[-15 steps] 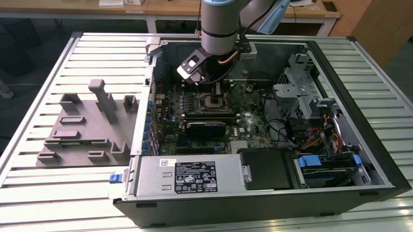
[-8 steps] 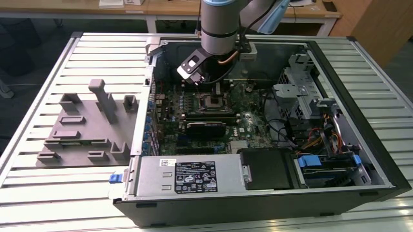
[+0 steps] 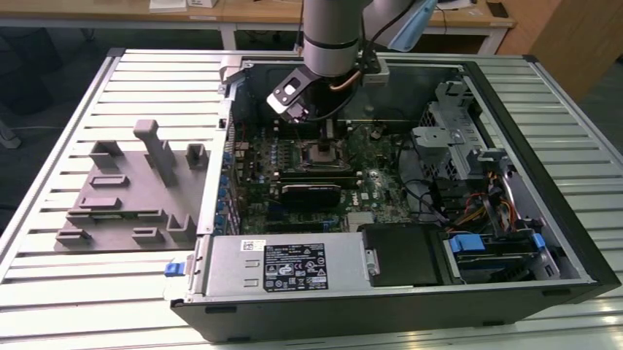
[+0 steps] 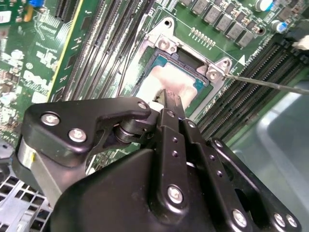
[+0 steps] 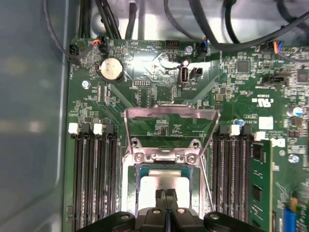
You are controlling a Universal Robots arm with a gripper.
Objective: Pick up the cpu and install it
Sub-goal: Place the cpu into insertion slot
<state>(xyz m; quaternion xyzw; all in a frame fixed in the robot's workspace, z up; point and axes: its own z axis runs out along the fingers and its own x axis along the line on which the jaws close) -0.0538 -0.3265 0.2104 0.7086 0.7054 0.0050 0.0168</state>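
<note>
On the exterior view's left the grey fixture tray (image 3: 117, 193) lies on the slatted table (image 3: 58, 292), just beside the open computer case (image 3: 389, 321). Toward the centre of that view the arm (image 3: 331, 36) reaches down into the case over the motherboard (image 3: 384, 193). There the cpu (image 5: 152, 188) lies flat inside its socket, silvery top up. The hinged retention frame (image 5: 169, 112) stands swung open beyond it (not yet closed over the chip). The gripper (image 5: 166, 194) has its fingers drawn together with nothing visible between them, tips at or just above the chip's top plate — whether they touch I cannot tell.

The risk, as I judge it, lies in that contact. If the chip sits a little skewed, pressure from the tips could bend socket pins, and a sideways drag could shove it out of its seat. The thin lever wire (image 4: 270, 83) and the memory slots (image 5: 91, 179) flank the socket closely — a drifting finger could snag them. On the exterior view's right, loose cables (image 3: 472, 208) lie well apart from the arm, a lesser worry.
</note>
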